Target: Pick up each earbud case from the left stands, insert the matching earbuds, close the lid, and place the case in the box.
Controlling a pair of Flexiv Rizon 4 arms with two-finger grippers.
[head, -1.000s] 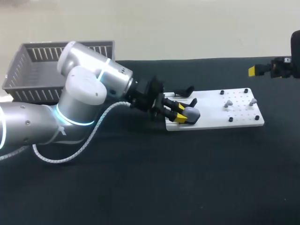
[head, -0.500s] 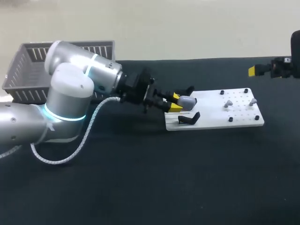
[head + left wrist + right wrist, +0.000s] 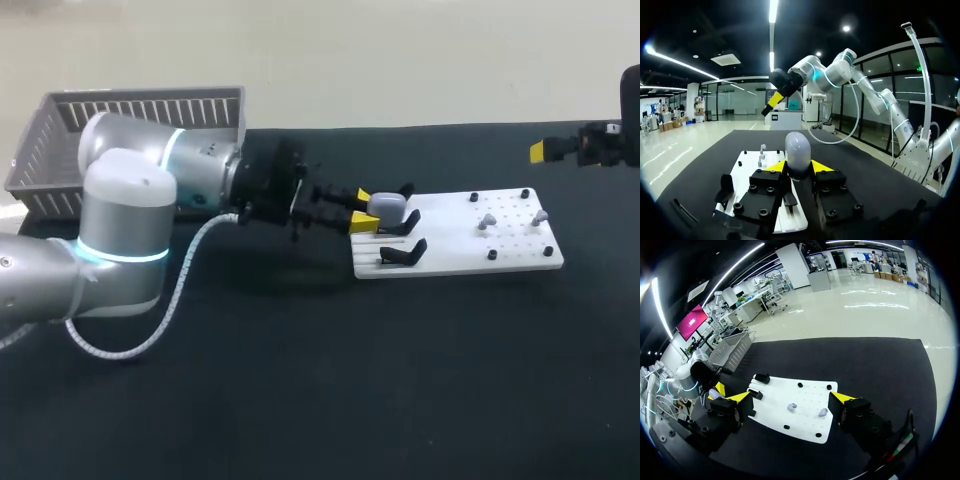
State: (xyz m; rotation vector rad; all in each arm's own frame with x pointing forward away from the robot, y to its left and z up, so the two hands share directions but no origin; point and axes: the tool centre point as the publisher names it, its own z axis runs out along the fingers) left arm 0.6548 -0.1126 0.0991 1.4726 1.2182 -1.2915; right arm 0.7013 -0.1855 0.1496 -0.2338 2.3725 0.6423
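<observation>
The left gripper's [image 3: 798, 167] yellow tips are clamped on the two flanks of the grey earbud case [image 3: 797, 151], which stands upright between them with its rounded end up and its lid seemingly closed. A second ago that case sat low on the front stand [image 3: 405, 252] of the white board [image 3: 520, 250]. Since then it has been lifted off and carried rearward, and it now hangs over the board's stand end, close to the rear stand [image 3: 405, 189]. The front stand is left bare. In my judgement the pick-up step for this case is done.

At the board's far end the two small grey earbuds [image 3: 486, 221] lie apart from each other, untouched. The right gripper [image 3: 791, 398] hovers off that far end, well apart from the board, its fingers spread wide around nothing; it has not shifted. The case probably has to be opened and brought to the earbuds before it can go into the slatted grey basket [image 3: 60, 140], which stands well beyond the board's stand end.
</observation>
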